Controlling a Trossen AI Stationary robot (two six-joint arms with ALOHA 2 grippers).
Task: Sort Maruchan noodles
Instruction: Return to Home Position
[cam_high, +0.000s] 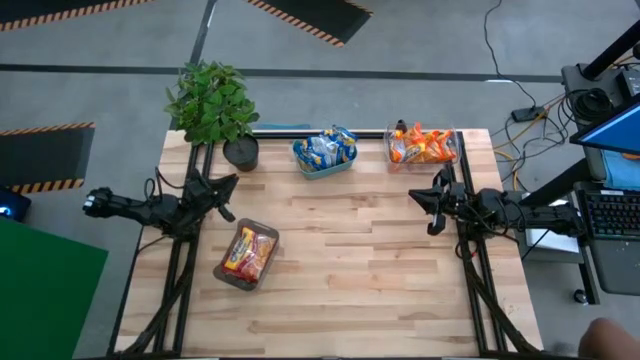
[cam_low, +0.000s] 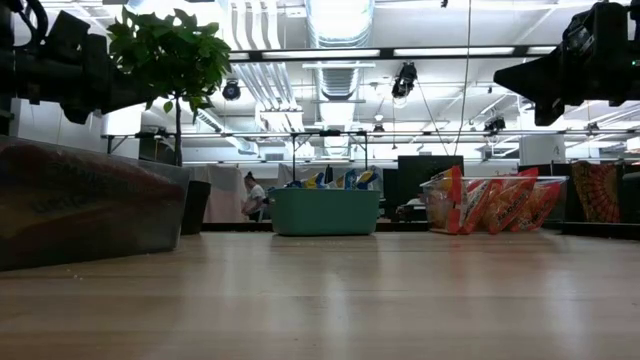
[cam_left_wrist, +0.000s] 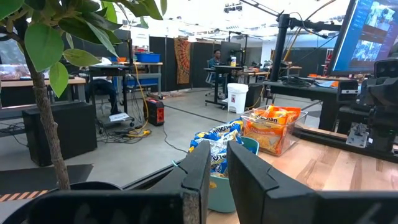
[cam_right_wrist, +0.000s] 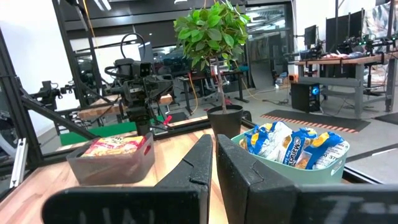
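Your left gripper (cam_high: 228, 195) hangs over the left side of the table (cam_high: 350, 280), its arm folded low and reaching in from the left edge. Its fingers (cam_left_wrist: 196, 180) stand almost together, with only a thin slit between them and nothing held. Your right gripper (cam_high: 425, 200) mirrors it over the right side, the arm level and pointing inward, and its fingers (cam_right_wrist: 199, 168) are likewise drawn nearly together and empty. The two grippers face each other, well apart, with bare wood between them.

Nearest the front, just beside your left gripper, the dark bin (cam_right_wrist: 112, 169) holds the red packets (cam_high: 248, 254), which lie flat. At the far edge the teal tray (cam_low: 325, 212) sits near the middle with the blue packets (cam_high: 325, 147) heaped in it. To its right the clear bin (cam_high: 457, 148) holds the orange packets (cam_high: 420, 147), which stand on edge and lean. A potted plant (cam_high: 210, 100) stands at the far left corner, beside the tray. Nothing lies in either arm's way.

The print on the packets can be read only in part. Beyond the table a person (cam_low: 252, 197) sits in the room.
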